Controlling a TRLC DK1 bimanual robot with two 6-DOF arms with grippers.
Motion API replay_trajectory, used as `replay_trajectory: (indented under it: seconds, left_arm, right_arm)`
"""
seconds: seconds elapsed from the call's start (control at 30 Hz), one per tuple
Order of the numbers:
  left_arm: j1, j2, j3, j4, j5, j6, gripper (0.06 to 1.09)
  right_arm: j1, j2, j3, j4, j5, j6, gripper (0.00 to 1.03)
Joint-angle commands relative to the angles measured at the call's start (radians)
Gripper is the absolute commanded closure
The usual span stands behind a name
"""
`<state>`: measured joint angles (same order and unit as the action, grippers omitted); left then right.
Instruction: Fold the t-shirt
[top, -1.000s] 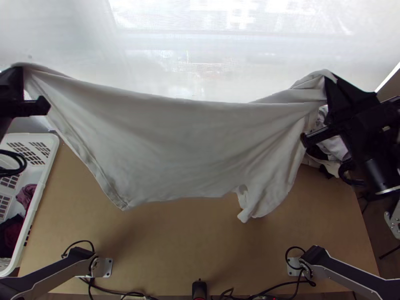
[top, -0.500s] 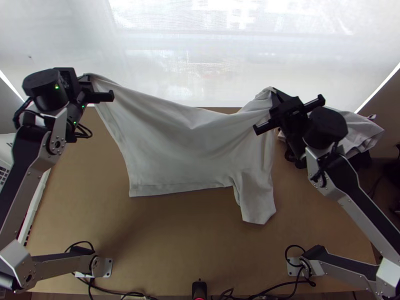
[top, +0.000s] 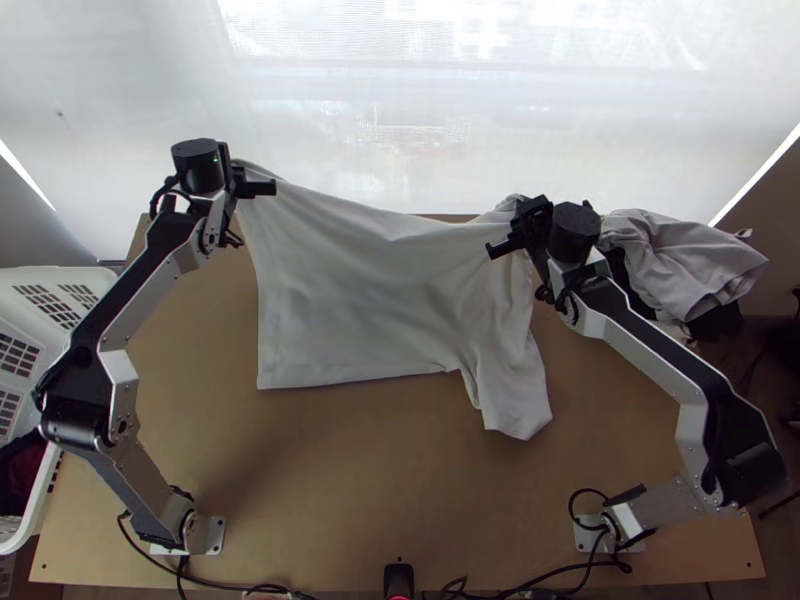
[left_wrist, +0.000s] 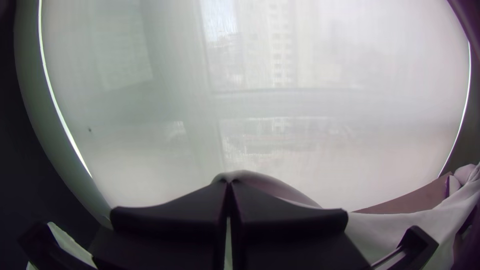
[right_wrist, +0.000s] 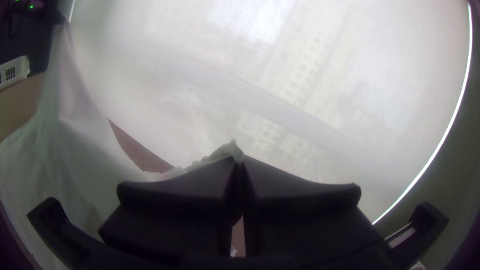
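Note:
In the top view the white t-shirt hangs between the arms, its upper edge sagging and its lower part over the table, with a sleeve-like flap at the lower right. My left gripper holds its upper left corner, and my right gripper its bunched upper right part. Seen from the left wrist, the left gripper is shut with cloth pinched at its tips. The right wrist view has the right gripper likewise shut on a fold of the shirt.
The light wooden table lies below the shirt. At the left stands a white basket with dark cloth inside. A pile of light and dark cloth sits at the back right. Beyond the table hangs a pale window screen.
Both grippers have come back from high at the sides, moving inward and closer together with the shirt held. The shirt's upper edge now spans a shorter width, and its lower edge lies straighter over the table.

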<state>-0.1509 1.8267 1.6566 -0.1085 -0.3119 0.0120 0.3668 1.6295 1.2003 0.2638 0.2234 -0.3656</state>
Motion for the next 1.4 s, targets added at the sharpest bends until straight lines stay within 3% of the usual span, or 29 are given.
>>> replay_trajectory:
  seconds: [0.0,0.03,0.07,0.1,0.17,0.2,0.27,0.33,0.4,0.53,0.9,1.1,1.23,1.37]
  left_arm:
    - [-0.003,0.186,0.075,0.03,-0.001,0.0,0.89]
    - [-0.004,0.198,0.075,0.027,-0.001,0.0,0.82]
    - [-0.006,0.207,0.075,0.02,0.0,0.0,0.72]
    - [-0.009,0.217,0.075,0.004,0.005,0.0,0.59]
    - [-0.015,0.226,0.075,-0.034,0.005,-0.001,0.29]
    - [-0.018,0.227,0.075,-0.063,0.008,-0.006,0.12]
    - [-0.018,0.217,0.069,-0.128,0.068,-0.055,0.1]
    - [0.002,0.186,0.048,-0.181,0.243,-0.09,0.1]
    - [0.007,0.144,0.023,-0.217,0.286,-0.106,0.1]
    - [-0.004,0.037,-0.037,-0.346,0.287,-0.103,0.1]
    - [-0.035,-0.372,-0.397,-0.665,0.343,-0.064,0.1]
    - [-0.058,-0.48,-0.532,-0.806,0.343,-0.06,0.11]
    - [-0.085,-0.484,-0.635,-0.82,0.343,-0.089,0.11]
    - [-0.098,-0.478,-0.719,-0.723,0.341,-0.127,0.11]
  right_arm:
    - [-0.039,0.125,0.013,0.029,-0.001,0.025,0.94]
    - [-0.039,0.133,0.013,0.029,-0.001,0.025,0.9]
    - [-0.039,0.141,0.013,0.029,-0.001,0.025,0.8]
    - [-0.037,0.145,0.01,0.029,-0.001,0.025,0.63]
    - [-0.037,0.161,0.013,0.029,-0.001,0.034,0.15]
    - [-0.037,0.164,0.013,0.028,-0.001,0.034,0.04]
    - [-0.035,0.161,0.004,0.028,-0.001,0.034,0.04]
    - [-0.032,0.153,-0.002,0.023,-0.001,0.034,0.04]
    - [-0.031,0.138,-0.005,0.018,-0.001,0.03,0.04]
    - [-0.032,0.093,-0.004,-0.035,0.001,0.019,0.04]
    - [-0.035,-0.165,-0.028,-0.465,-0.001,0.06,0.05]
    - [-0.011,-0.315,-0.087,-0.548,-0.001,0.065,0.05]
    - [0.001,-0.382,-0.134,-0.583,-0.001,0.057,0.05]
    - [0.012,-0.435,-0.159,-0.617,-0.007,0.056,0.05]
